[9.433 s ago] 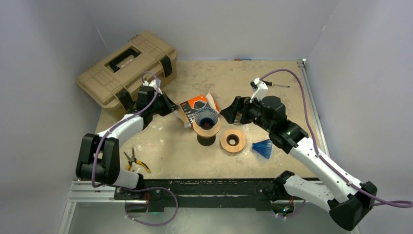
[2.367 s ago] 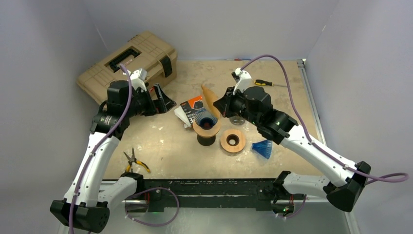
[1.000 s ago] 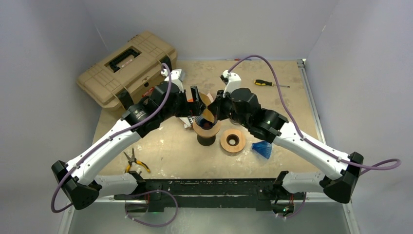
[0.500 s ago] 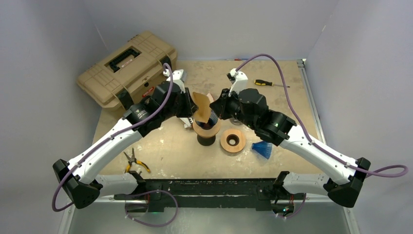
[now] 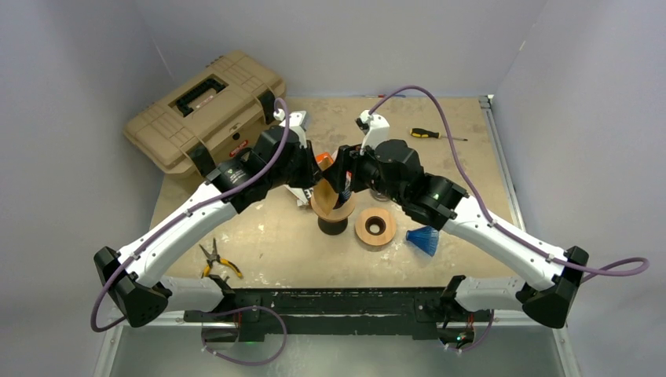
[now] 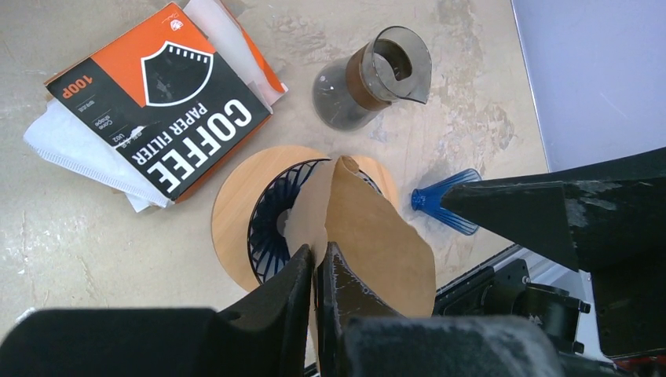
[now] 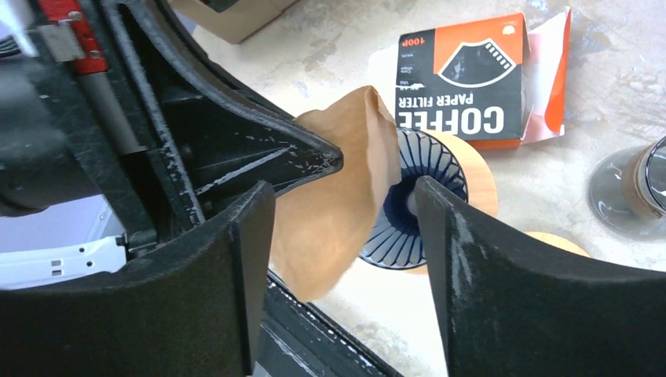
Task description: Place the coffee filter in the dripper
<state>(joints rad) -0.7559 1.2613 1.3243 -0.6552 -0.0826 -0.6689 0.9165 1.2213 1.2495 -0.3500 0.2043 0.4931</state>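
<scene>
The brown paper coffee filter [image 6: 377, 236] hangs tilted over the dripper, its lower edge over the cone. The dripper [image 6: 271, 224] is a dark blue ribbed cone in a wooden ring [image 5: 334, 208] on a black stand. My left gripper [image 6: 316, 255] is shut on the filter's edge, just above the dripper [image 5: 314, 174]. My right gripper [image 7: 344, 196] is open, its fingers [image 7: 463, 259] standing either side of the filter [image 7: 338, 196] and the dripper [image 7: 424, 216] without touching the paper. It faces the left gripper in the top view [image 5: 339, 177].
An orange and black coffee filter pack [image 6: 165, 133] lies behind the dripper. A glass carafe [image 6: 373, 78], a spare wooden ring [image 5: 375, 226] and a loose blue cone [image 5: 424, 238] lie to the right. A tan toolbox [image 5: 206, 106], pliers [image 5: 218, 261] and a screwdriver [image 5: 428, 133] lie further off.
The left arm swung in from the toolbox side and closed on the filter that the right gripper held. The right gripper let go, and the filter has come over the dripper.
</scene>
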